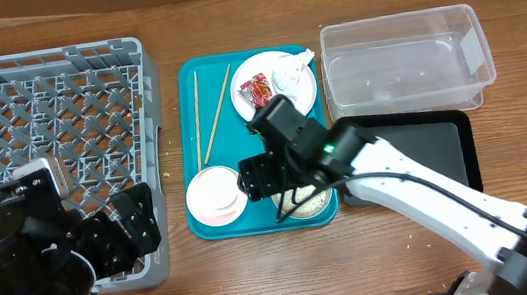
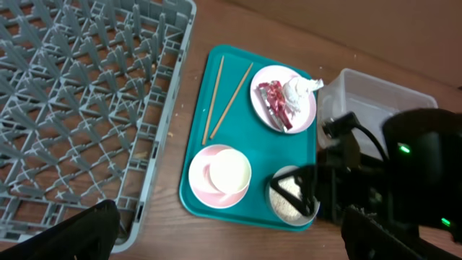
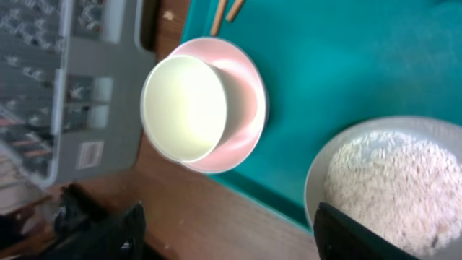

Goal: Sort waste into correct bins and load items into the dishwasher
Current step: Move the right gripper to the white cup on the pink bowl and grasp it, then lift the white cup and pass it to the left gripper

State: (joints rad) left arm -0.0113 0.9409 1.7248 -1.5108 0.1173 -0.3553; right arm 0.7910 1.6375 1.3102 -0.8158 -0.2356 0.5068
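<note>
On the teal serving tray (image 1: 254,138), a pale plate (image 1: 295,93) holds the red wrapper (image 1: 259,91) and the white napkin (image 1: 294,66). Two chopsticks (image 1: 205,114) lie at the tray's left. A white cup (image 3: 184,108) stands in the pinkish bowl (image 3: 249,94). The grey-green bowl (image 3: 325,166) holds rice (image 3: 393,180). My right gripper (image 3: 231,231) is open and empty, well above the tray between the two bowls. My left gripper (image 2: 231,242) is open and empty beside the grey dish rack (image 1: 40,135).
The clear tub (image 1: 404,60) stands at the back right, with the black tray (image 1: 434,142) in front of it, partly under my right arm. The dish rack fills the left side. Bare wooden table lies in front of the teal tray.
</note>
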